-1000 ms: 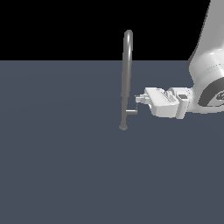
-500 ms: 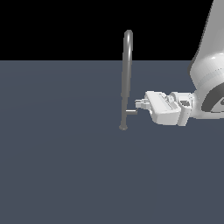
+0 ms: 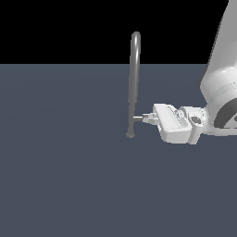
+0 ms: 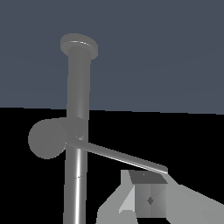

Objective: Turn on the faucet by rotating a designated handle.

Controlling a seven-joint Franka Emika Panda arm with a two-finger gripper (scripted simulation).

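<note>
While the gripper (image 3: 147, 118), its spread not discernible, is pressed at the handle (image 3: 138, 118) beside the faucet (image 3: 134, 83), steady sideways pushing near the lever's tip is advised.

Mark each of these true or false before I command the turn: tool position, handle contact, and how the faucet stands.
1. The faucet stands upright, arched over at the top. True.
2. The tool is on the exterior view's left of the pipe. False: it comes in from the exterior view's right.
3. The tool is level with the handle, low on the pipe. True.
4. The tool grips the arch at the top. False: it sits near the base, at the handle stub.
5. The wrist view shows a thin lever rod running from the pipe toward a fingertip. True.
6. The faucet lies flat on the ground. False: it stands vertical.
</note>
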